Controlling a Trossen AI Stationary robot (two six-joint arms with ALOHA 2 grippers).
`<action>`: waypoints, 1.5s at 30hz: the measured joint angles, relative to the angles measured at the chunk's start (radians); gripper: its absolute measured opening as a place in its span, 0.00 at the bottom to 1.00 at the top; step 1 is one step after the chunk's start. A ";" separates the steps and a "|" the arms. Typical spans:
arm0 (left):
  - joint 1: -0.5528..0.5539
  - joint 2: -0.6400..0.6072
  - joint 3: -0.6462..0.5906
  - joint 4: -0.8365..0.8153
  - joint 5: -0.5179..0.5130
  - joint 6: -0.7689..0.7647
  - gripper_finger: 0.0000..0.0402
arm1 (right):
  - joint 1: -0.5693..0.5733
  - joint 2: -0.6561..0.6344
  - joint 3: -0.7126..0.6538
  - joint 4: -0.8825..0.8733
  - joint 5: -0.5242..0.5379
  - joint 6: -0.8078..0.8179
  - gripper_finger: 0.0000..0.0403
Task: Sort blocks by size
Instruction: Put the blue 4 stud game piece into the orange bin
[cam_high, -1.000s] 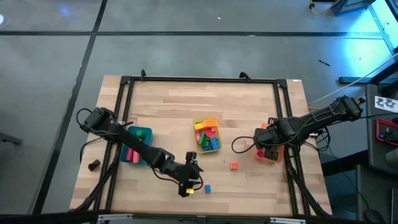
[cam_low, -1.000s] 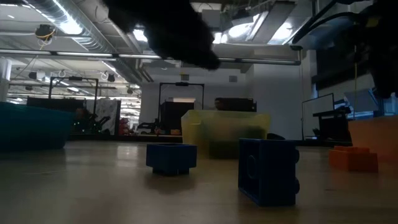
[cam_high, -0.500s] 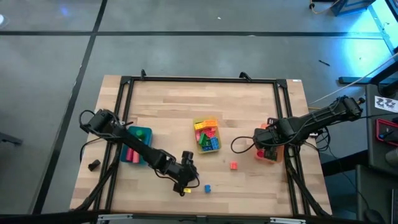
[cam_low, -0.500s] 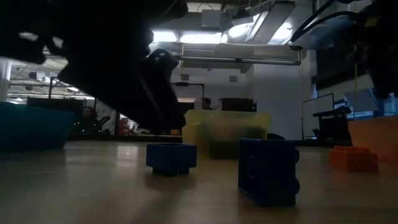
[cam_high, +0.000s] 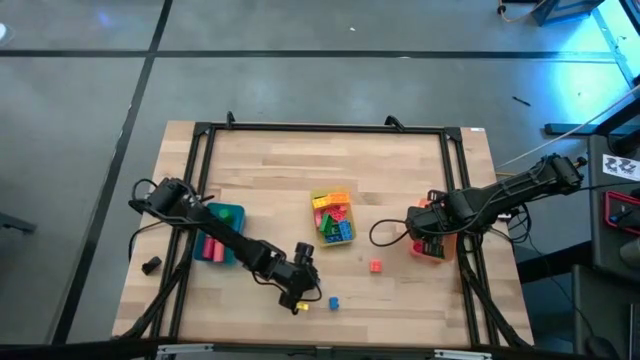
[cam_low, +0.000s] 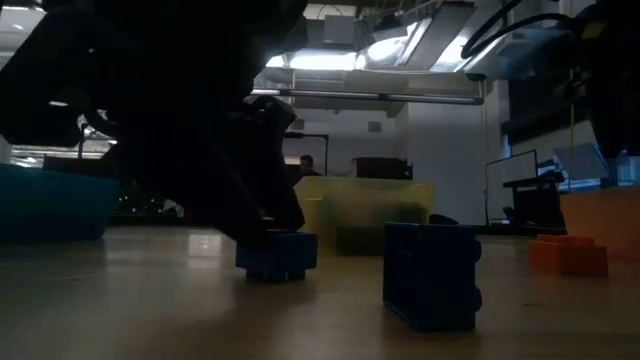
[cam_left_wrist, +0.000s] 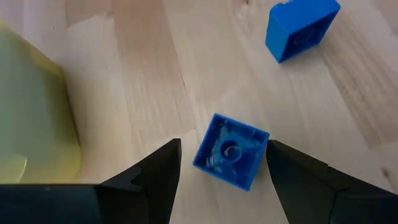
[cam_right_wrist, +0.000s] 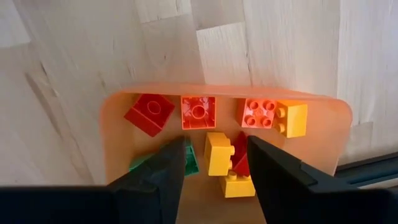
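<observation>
At the near edge of the wooden tabletop (cam_high: 270, 180), we see the left end effector (cam_left_wrist: 221, 165) lowered over a small blue cube (cam_left_wrist: 231, 151), its two dark fingers (cam_left_wrist: 155, 177) spread with one on either side of the cube; whether they touch it we cannot tell. A second blue cube (cam_left_wrist: 301, 28) lies near the first, apart from it. From above, the left arm reaches from the tabletop's left side, past the blue bin (cam_high: 220, 232), to that spot, where one blue cube (cam_high: 333, 301) shows just beside the end effector (cam_high: 297, 297). From tabletop height, the dark arm covers part of one blue cube (cam_low: 276, 252), and the other (cam_low: 431, 274) stands clear, closer to the camera.

The right end effector (cam_right_wrist: 214, 163) hangs over the orange bin (cam_right_wrist: 326, 134) at the tabletop's right edge, fingers (cam_right_wrist: 158, 174) spread and holding nothing. Inside that bin we count a red brick (cam_right_wrist: 149, 113), an orange brick (cam_right_wrist: 198, 112), an orange studded brick (cam_right_wrist: 260, 112), a yellow brick (cam_right_wrist: 292, 118), two more yellow bricks (cam_right_wrist: 219, 153), a red piece between those two and a green brick (cam_right_wrist: 186, 163) partly hidden by a finger.

The yellow bin (cam_high: 333, 218) at the tabletop's centre holds a mixed heap of coloured bricks. A lone red brick (cam_high: 375, 266) lies on the bare wood between the yellow and orange bins.
</observation>
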 joint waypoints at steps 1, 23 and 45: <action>0.003 0.002 0.000 0.008 0.001 0.001 0.55 | 0.000 0.000 0.000 0.002 0.000 0.000 0.43; 0.043 0.028 0.010 0.153 0.051 -0.259 0.30 | 0.001 0.000 0.000 0.446 0.000 -0.177 0.43; 0.237 -0.107 0.012 0.645 0.292 -0.493 0.34 | 0.001 0.002 0.000 1.055 -0.105 -0.936 0.43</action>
